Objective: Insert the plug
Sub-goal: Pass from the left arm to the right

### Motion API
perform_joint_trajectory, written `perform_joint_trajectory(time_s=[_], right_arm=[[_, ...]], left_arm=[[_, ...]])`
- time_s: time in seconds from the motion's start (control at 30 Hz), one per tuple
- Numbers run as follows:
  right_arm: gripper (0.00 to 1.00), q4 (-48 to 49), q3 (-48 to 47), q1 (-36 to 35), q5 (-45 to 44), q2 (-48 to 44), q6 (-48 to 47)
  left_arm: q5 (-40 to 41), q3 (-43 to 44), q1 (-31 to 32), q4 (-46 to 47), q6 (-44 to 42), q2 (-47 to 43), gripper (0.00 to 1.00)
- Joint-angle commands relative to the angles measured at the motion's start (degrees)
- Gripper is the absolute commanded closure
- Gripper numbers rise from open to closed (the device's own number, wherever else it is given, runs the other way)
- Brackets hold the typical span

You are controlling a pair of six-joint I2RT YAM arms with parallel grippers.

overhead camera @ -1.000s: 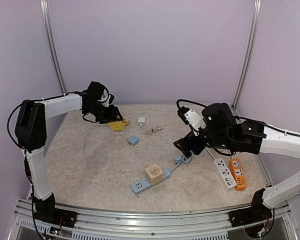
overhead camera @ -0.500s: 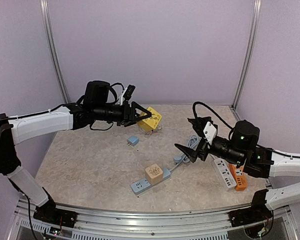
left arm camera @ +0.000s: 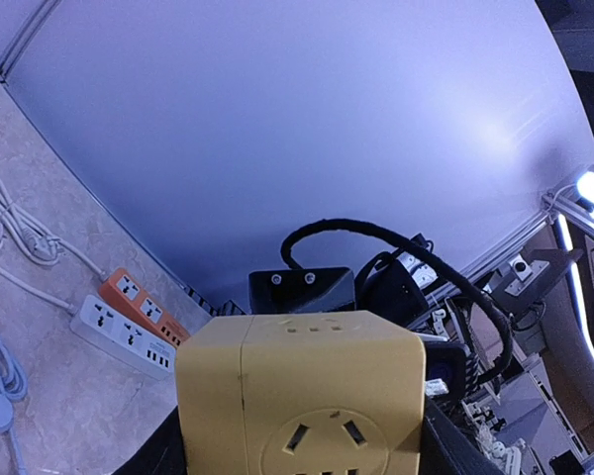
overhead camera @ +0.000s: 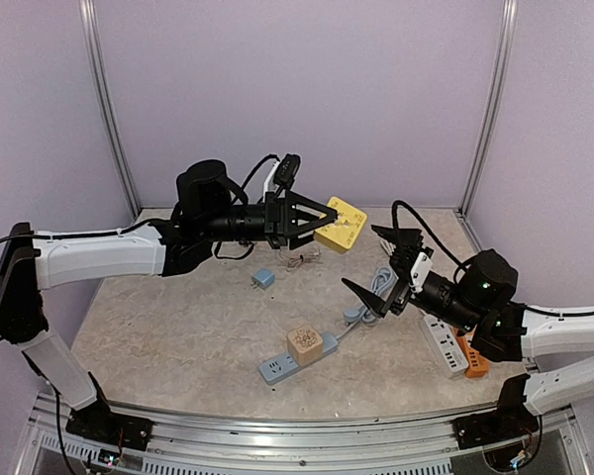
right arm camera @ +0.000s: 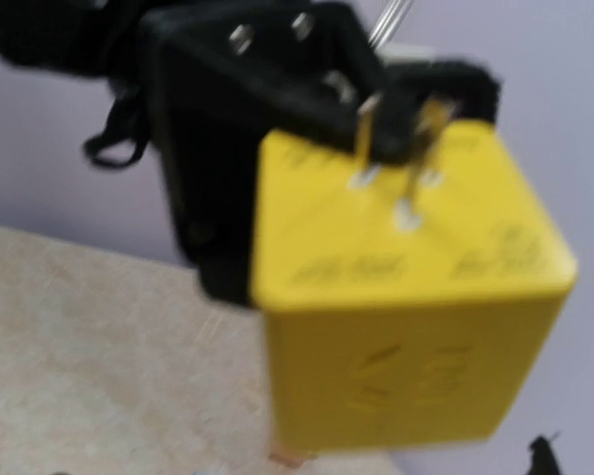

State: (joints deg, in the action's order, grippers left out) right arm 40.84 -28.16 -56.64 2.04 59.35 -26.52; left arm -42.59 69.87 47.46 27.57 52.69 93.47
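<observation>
Over the desk (overhead camera: 178,317) our right gripper (overhead camera: 358,255) gapes wide and empty, and beyond it our left gripper (overhead camera: 326,223) clamps the yellow plug cube (overhead camera: 344,227) in mid-air, where a misaligned handover could bend its prongs (right arm camera: 362,139) or drop it.

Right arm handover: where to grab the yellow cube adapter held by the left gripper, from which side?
Take the yellow cube adapter by its free end, away from the left gripper, the open right gripper coming straight in from its own side. Pinch two flat opposite faces; likely best to keep off the face with the prongs.
</observation>
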Motion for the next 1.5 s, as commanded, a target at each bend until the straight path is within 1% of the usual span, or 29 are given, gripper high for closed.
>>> perform_joint_trajectory(time_s=[0.0, 0.13, 0.37, 0.53, 0.77, 0.8, 0.83, 0.9, 0.93, 0.97, 1.03, 1.07, 1.1, 1.13, 1.17, 1.23, 1.27, 1.3, 1.37, 1.4, 1.47], right_arm=[[0.04, 6.33, 1.09, -0.66, -3.80, -0.96, -2.57], [0.05, 6.67, 1.09, -0.66, -4.57, -0.83, -4.86], [0.14, 9.13, 1.79, -0.66, -2.14, -0.82, -5.38], [0.19, 11.38, 2.51, -0.65, -0.41, -1.01, -5.73], [0.30, 10.38, 1.64, -0.67, 0.55, -0.64, -6.97], [0.33, 10.49, 1.62, -0.66, 0.76, -0.38, -7.00], [0.39, 10.60, 1.58, -0.62, 1.00, -0.19, -7.02], [0.55, 10.29, 1.15, -0.65, 1.11, 0.41, -6.98], [0.64, 9.82, 0.84, -0.70, 1.25, 0.61, -7.04], [0.76, 9.24, 0.43, -0.66, 1.47, 0.66, -6.93], [0.88, 7.76, -0.29, -0.67, 1.65, 0.41, -6.19], [0.95, 6.71, -0.72, -0.66, 1.57, 0.07, -5.53], [1.00, 5.43, -1.16, -0.66, 1.47, -0.34, -4.82], [1.00, 4.02, -1.64, -0.66, 1.33, -0.90, -4.06], [1.00, 2.66, -1.97, -0.66, 1.30, -1.37, -3.53], [0.99, 0.76, -2.09, -0.62, 1.88, -2.20, -3.68], [0.93, 0.16, -2.12, -0.69, 1.62, -2.44, -3.88], [0.84, -0.80, -2.31, -0.74, 1.00, -2.64, -4.11], [0.54, -4.02, -3.01, -0.68, -0.27, -3.42, -4.23], [0.44, -5.37, -3.23, -0.74, -0.87, -3.99, -4.16], [0.34, -9.80, -4.23, -0.70, -1.25, -6.27, -4.52]], left_arm=[[-2.04, 0.34, 0.91, 7.96, 4.71, 1.74, 0.93], [-1.86, -0.50, 1.69, 11.05, 6.44, 2.04, 0.93], [-3.17, -0.17, 2.89, 17.73, 11.82, 4.76, 0.93], [-3.53, 0.16, 3.80, 20.46, 13.75, 6.26, 0.93], [-3.51, 0.47, 4.17, 22.26, 15.55, 6.72, 0.93], [-3.63, 0.65, 4.26, 22.26, 15.60, 6.72, 0.93], [-3.57, 0.70, 4.24, 22.35, 15.60, 6.72, 0.93], [-3.55, 0.92, 4.24, 22.15, 15.60, 6.72, 0.92], [-3.46, 1.01, 4.30, 21.89, 15.60, 6.72, 0.89], [-3.51, 1.20, 4.30, 21.62, 15.60, 6.72, 0.86], [-3.52, 1.32, 4.37, 21.14, 15.30, 6.74, 0.81], [-3.41, 1.30, 4.37, 20.80, 15.14, 6.60, 0.74], [-3.16, 1.14, 4.34, 20.54, 14.88, 6.47, 0.65], [-2.89, 0.96, 4.36, 20.12, 14.70, 6.31, 0.61], [-2.71, 0.77, 4.37, 19.91, 14.27, 6.08, 0.62], [-2.68, 0.83, 4.48, 18.42, 13.10, 5.65, 0.69], [-2.62, 0.84, 4.46, 17.60, 12.76, 5.52, 0.71], [-2.51, 0.80, 4.48, 17.65, 12.71, 5.50, 0.72], [-2.69, 0.95, 4.48, 17.77, 12.95, 5.62, 0.75], [-2.87, 1.05, 4.48, 17.64, 12.97, 5.66, 0.77], [-2.90, 0.83, 4.31, 16.73, 12.56, 5.30, 0.83]])
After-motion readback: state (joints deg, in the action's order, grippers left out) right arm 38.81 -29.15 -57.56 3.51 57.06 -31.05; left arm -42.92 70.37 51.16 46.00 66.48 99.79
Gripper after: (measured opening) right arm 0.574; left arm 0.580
